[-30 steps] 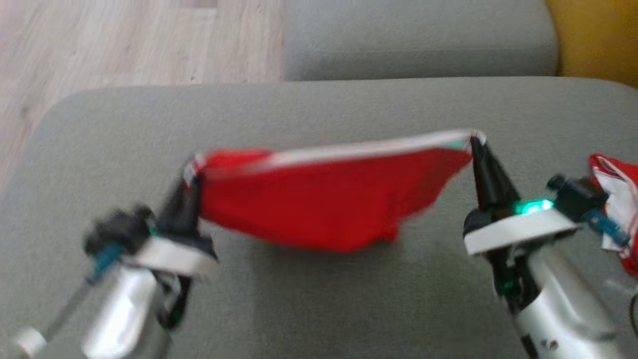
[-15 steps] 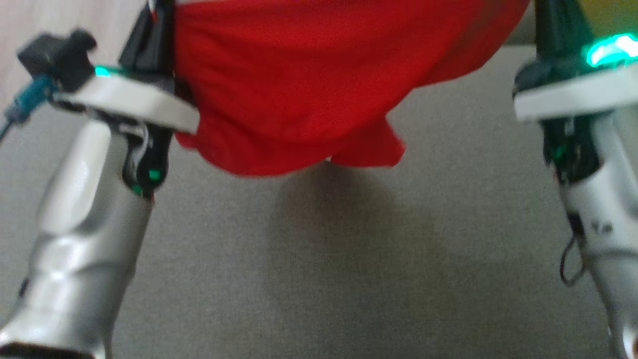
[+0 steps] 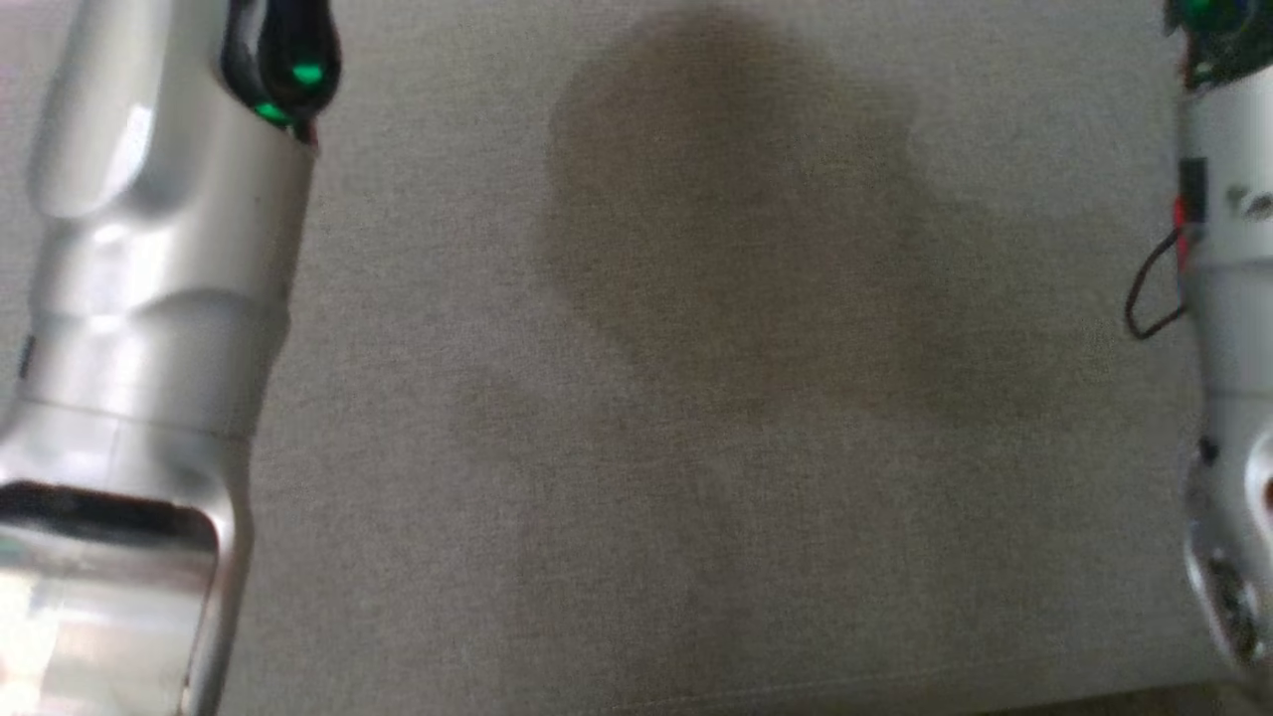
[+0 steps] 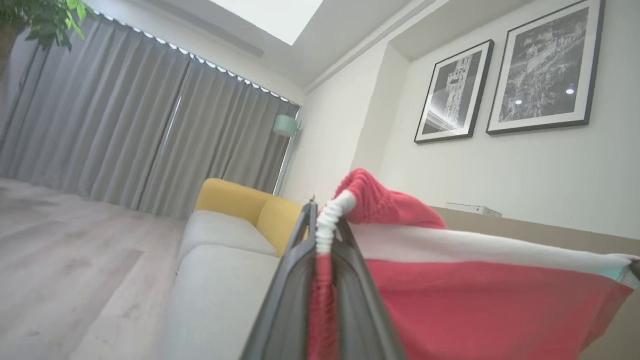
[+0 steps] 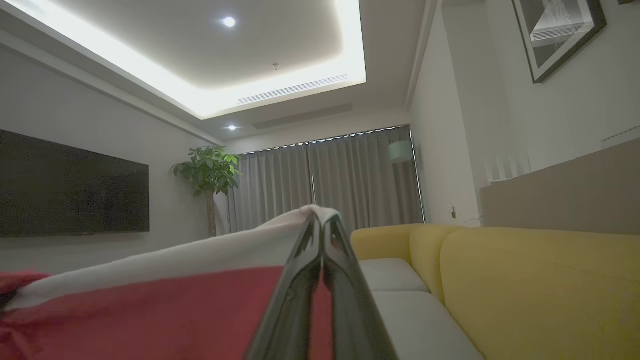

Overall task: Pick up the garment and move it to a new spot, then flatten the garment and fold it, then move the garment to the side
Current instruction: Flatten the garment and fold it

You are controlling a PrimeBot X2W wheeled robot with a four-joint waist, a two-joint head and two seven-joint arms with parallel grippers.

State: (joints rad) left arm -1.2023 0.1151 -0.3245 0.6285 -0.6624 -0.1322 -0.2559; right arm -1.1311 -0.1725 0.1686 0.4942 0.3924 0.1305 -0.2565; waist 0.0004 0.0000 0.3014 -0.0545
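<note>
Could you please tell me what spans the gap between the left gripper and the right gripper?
The red garment stretches between left gripper and right gripper, both shut on its white-banded edge, as both wrist views show.

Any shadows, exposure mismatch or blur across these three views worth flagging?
Head view: soft, with a broad dark shadow on the grey cushion. Left wrist view: bright, garment clear. Right wrist view: much darker, ceiling light glaring.
</note>
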